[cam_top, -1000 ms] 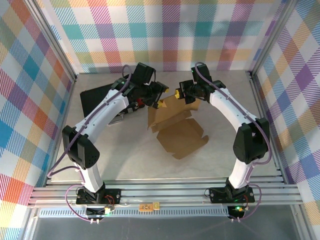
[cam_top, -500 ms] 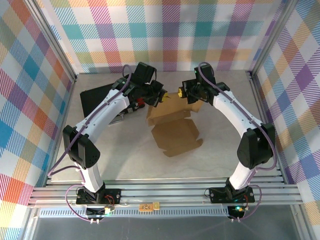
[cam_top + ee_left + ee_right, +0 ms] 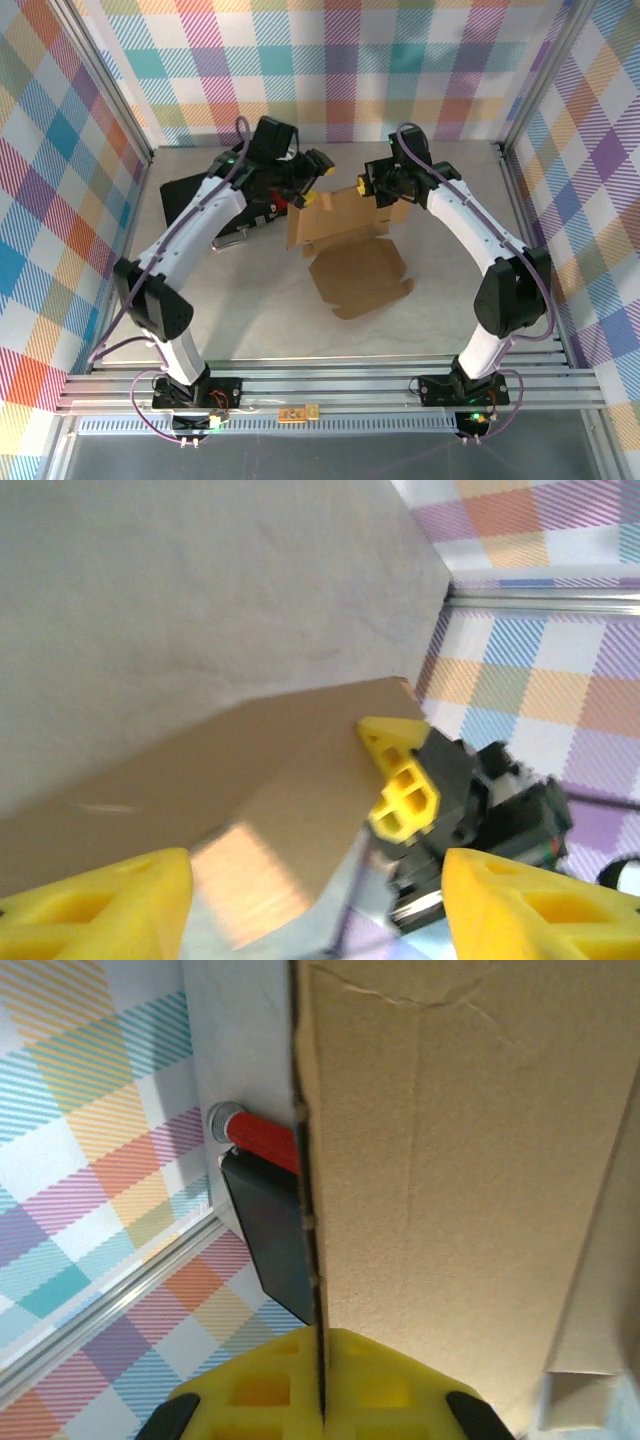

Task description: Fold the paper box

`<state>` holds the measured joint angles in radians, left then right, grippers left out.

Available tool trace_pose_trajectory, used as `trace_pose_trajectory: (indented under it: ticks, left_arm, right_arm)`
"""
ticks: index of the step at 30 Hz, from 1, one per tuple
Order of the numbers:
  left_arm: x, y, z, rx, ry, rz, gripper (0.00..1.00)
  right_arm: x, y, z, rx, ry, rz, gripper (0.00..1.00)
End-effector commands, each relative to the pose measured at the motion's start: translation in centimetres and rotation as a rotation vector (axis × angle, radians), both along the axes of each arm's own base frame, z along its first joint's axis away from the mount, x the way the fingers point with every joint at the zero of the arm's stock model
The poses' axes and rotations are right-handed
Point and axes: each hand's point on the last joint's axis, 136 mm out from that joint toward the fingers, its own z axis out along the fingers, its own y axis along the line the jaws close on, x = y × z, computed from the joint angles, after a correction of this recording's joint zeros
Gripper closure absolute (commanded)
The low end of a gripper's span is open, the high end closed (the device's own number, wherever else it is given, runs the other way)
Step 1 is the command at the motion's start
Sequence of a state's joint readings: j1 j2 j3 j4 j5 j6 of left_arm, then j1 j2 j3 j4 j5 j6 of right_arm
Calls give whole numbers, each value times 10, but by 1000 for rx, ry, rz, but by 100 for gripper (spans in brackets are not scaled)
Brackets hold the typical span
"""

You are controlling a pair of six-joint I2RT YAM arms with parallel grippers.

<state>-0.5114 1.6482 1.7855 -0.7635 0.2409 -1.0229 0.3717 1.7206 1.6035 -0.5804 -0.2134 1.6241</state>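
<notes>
Lying mid-table (image 3: 250, 300): box (image 3: 350, 265), half-folded, rear panel raised. Right gripper (image 3: 357, 187) clenched on that panel's far edge. Left gripper (image 3: 318, 180) released, fingers spread, near the panel's left corner.

The paper box (image 3: 345, 250) is plain brown cardboard, matt, with scored creases and a fibrous cut edge in the right wrist view. The tabletop (image 3: 250, 320) is pale, faintly mottled and matt, like stone. The left gripper (image 3: 320, 910) and right gripper (image 3: 320, 1385) have yellow moulded plastic fingers with open cells. The arm shells (image 3: 200, 225) are smooth white plastic with a slight sheen. Near the tabletop's far left corner, the black case (image 3: 185, 195) looks matt. The red roll (image 3: 265, 1142) is smooth, with a metal end. The rails (image 3: 330, 385) along the near edge are brushed aluminium.
</notes>
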Motion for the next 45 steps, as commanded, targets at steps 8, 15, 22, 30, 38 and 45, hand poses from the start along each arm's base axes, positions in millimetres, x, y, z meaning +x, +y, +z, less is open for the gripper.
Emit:
trace_pose_trajectory:
  ticks: [8, 15, 22, 30, 38, 45]
  left_arm:
    - [-104, 39, -92, 331, -251, -306, 44]
    - [-109, -12, -135, 448, -384, -399, 32]
    - [-68, -6, -161, 599, -476, -262, 30]
    - [-56, -27, -182, 582, -481, -300, 31]
    - [-37, -25, -167, 623, -519, -247, 35]
    - [-59, -11, -134, 433, -577, -310, 35]
  right_arm:
    - [5, -21, -6, -70, 122, -22, 100]
    - [9, -18, -23, -68, 178, -27, 100]
    - [3, -25, -30, -63, 274, -62, 100]
    - [-2, -37, -15, -68, 374, -108, 100]
    - [-14, -44, -2, -99, 426, -107, 100]
    - [-23, -61, 19, -53, 458, -170, 100]
